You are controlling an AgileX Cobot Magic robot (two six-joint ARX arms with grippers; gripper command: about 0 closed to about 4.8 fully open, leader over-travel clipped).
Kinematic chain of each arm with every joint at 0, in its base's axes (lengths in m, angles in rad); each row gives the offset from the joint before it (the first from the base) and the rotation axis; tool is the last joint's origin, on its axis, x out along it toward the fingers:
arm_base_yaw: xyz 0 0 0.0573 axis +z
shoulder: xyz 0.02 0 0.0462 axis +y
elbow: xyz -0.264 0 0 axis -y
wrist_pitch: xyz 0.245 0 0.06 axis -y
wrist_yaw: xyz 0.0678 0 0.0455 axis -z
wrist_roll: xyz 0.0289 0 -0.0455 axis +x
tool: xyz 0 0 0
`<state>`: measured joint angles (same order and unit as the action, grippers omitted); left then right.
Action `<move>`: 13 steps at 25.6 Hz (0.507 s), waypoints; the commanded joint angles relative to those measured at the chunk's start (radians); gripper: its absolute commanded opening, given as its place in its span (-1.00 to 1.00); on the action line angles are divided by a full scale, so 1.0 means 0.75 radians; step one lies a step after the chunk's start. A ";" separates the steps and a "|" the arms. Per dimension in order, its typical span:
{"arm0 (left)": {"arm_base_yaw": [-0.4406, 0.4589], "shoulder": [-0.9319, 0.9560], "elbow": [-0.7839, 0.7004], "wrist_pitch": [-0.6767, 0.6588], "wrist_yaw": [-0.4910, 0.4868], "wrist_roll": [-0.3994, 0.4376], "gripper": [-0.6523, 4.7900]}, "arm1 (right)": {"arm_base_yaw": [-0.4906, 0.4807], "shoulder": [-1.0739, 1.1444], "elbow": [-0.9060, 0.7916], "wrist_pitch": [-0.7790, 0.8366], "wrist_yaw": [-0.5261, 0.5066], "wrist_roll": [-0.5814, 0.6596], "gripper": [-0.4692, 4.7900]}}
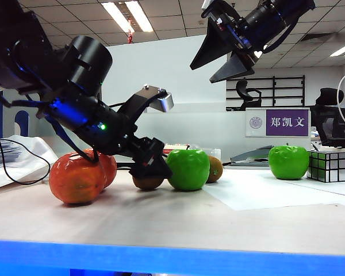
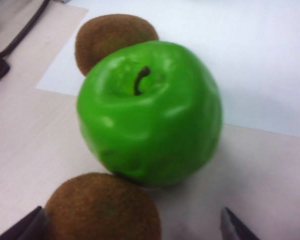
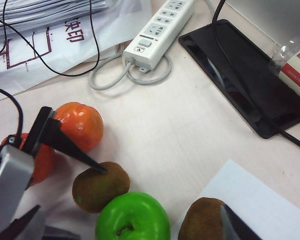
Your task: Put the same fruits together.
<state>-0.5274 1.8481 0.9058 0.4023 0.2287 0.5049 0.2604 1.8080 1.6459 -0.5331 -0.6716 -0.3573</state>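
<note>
Two glossy oranges (image 1: pixel 75 178) (image 1: pixel 107 165) sit touching at the left. My left gripper (image 1: pixel 150 168) is low over a brown kiwi (image 1: pixel 148 183) and stands open. That kiwi (image 2: pixel 102 207) lies between the fingers, close to one fingertip (image 2: pixel 30 227) and clear of the other. A green apple (image 2: pixel 150 112) stands right beside it, with a second kiwi (image 2: pixel 112 40) behind the apple. Another green apple (image 1: pixel 288 161) stands far right. My right gripper (image 1: pixel 233 54) hangs high above, open and empty. Its wrist view looks down on the apple (image 3: pixel 132 217), both kiwis (image 3: pixel 100 186) (image 3: pixel 202 220) and the oranges (image 3: pixel 80 125).
A silver mirror cube (image 1: pixel 329 165) stands next to the far right apple. A white paper sheet (image 1: pixel 276 192) covers the table's right part. Behind the fruits lie a power strip (image 3: pixel 160 30), a black flat device (image 3: pixel 240 75), printed papers (image 3: pixel 40 20) and cables.
</note>
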 commanded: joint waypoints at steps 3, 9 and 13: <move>-0.003 0.031 -0.009 -0.049 -0.088 -0.009 1.00 | 0.001 -0.008 0.004 0.007 -0.016 -0.004 1.00; -0.003 0.031 -0.009 -0.022 -0.125 -0.006 0.85 | 0.001 -0.008 0.004 0.009 -0.017 -0.004 1.00; -0.003 0.031 -0.009 -0.011 -0.126 -0.008 0.14 | 0.001 -0.008 0.005 0.009 -0.028 -0.004 1.00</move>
<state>-0.5301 1.8755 0.8997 0.3790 0.1368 0.5011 0.2604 1.8080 1.6459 -0.5331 -0.6792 -0.3573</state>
